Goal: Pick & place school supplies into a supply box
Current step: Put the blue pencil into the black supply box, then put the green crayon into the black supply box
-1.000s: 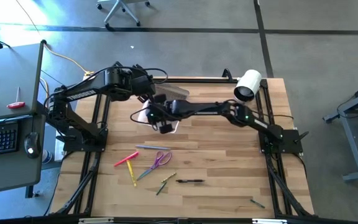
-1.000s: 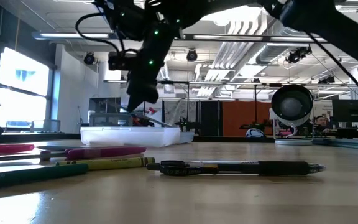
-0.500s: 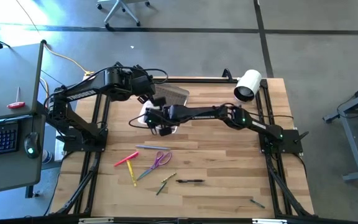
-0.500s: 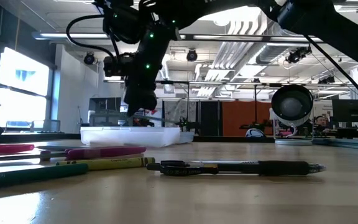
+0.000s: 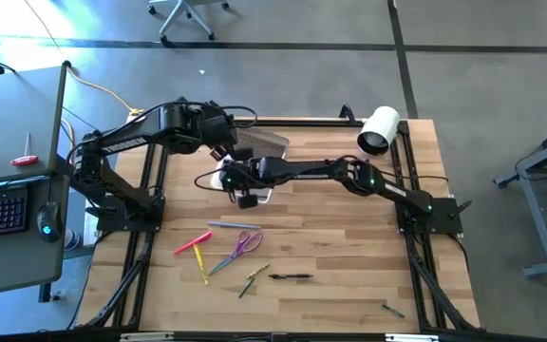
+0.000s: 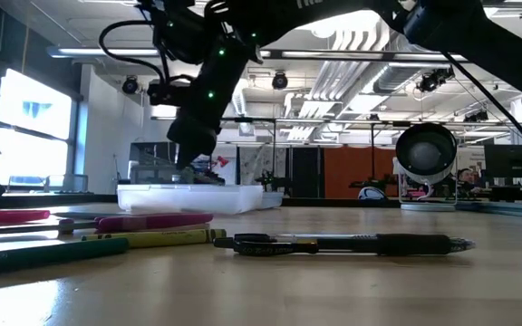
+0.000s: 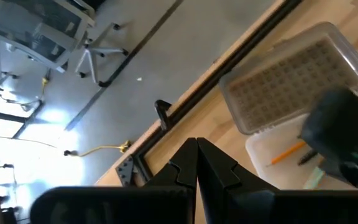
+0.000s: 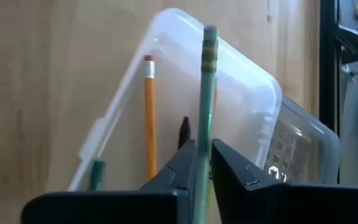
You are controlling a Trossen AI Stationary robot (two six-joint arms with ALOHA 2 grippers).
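Note:
The clear supply box (image 5: 254, 180) sits on the table's far-left part with its ribbed lid (image 5: 266, 142) open behind it. It holds an orange pencil (image 8: 148, 118), a black item and a green one. My right gripper (image 8: 204, 155) hangs over the box, starting to open around a green pencil (image 8: 207, 93). My left gripper (image 7: 196, 155) is shut and empty beside the lid's left end (image 5: 226, 144). Loose supplies lie near the table's near edge: pink marker (image 5: 193, 242), yellow one (image 5: 203, 268), purple scissors (image 5: 246, 242), black pen (image 5: 291, 276). My right gripper has the green pencil between its two fingers, on the shaft (image 8: 202, 146). The pencil runs along the fingers and juts out ahead of them. Its banded free end (image 8: 210, 37) is over the open box. The gripper slants down at the box (image 6: 188, 195).
A large white roll (image 5: 380, 130) lies at the table's far right corner. One more thin pencil (image 5: 393, 310) lies near the near right edge. In the low view the black pen (image 6: 352, 243) and the markers (image 6: 143, 222) lie in the foreground. A desk with a keyboard stands left of the table.
My right gripper, still holding the green pencil, has barely shifted sideways over the box. It has dipped lower toward the box and tipped more steeply. The left arm and the loose supplies have stayed put.

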